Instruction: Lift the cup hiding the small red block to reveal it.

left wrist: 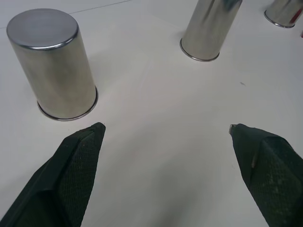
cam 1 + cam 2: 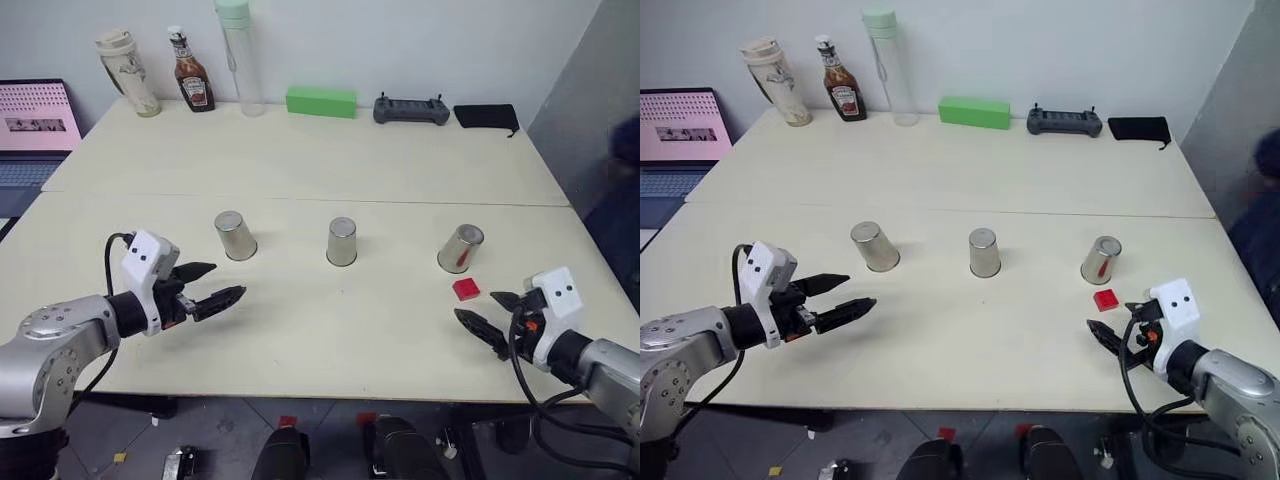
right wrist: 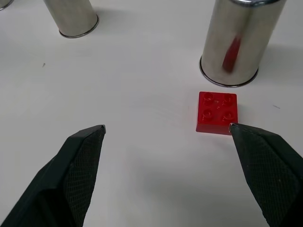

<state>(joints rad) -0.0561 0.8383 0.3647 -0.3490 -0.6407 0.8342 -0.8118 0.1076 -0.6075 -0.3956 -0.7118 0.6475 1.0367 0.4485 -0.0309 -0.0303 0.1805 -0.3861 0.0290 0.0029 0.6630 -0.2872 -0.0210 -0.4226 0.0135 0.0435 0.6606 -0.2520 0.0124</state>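
Note:
Three silvery cups stand mouth-down in a row on the table: left (image 2: 235, 236), middle (image 2: 342, 242) and right (image 2: 460, 248). The small red block (image 2: 466, 290) lies uncovered on the table just in front of the right cup (image 3: 241, 42), which mirrors its red. My right gripper (image 2: 477, 306) hovers open a little nearer than the block (image 3: 217, 112), one fingertip close beside it, holding nothing. My left gripper (image 2: 228, 281) is open and empty, low over the table in front of the left cup (image 1: 52, 66).
Along the far edge of the table (image 2: 300, 330) stand a tumbler (image 2: 126, 72), a ketchup bottle (image 2: 191, 73), a tall clear bottle (image 2: 238, 55), a long green block (image 2: 321, 101), a grey controller (image 2: 410, 110) and a black pouch (image 2: 486, 116). A laptop (image 2: 35, 125) sits at far left.

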